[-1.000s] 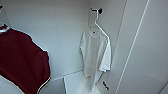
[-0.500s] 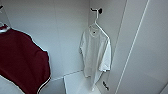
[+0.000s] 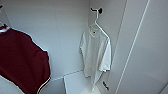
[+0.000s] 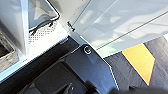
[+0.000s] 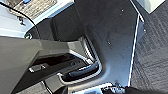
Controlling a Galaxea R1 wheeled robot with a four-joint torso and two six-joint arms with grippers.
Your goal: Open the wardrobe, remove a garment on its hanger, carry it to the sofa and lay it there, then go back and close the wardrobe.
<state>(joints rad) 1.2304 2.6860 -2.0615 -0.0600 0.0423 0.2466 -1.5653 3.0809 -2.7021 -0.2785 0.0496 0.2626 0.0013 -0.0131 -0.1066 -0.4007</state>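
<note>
Grippers: fingers not discernible at either wrist; open or closed cannot be told, and no grasp is visible.
Left wrist view: grey carpet [image 4: 155, 75] with a yellow patch [image 4: 138, 61], white panels above.
Head view: open wardrobe [image 3: 70, 37], white inside. Maroon jacket [image 3: 22, 62] at near left. Farther back, right: white T-shirt [image 3: 96, 55] on its hanger [image 3: 98, 26], hooked over a dark peg [image 3: 96, 10].

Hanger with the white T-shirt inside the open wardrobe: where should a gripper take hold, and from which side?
Probably the hanger's bare neck just below its hook, above the T-shirt's collar. That stretch is free of cloth and hangs from the dark peg on the side wall. Come in from the open front, then lift up and off the peg. The maroon jacket hangs apart, well aside.
</note>
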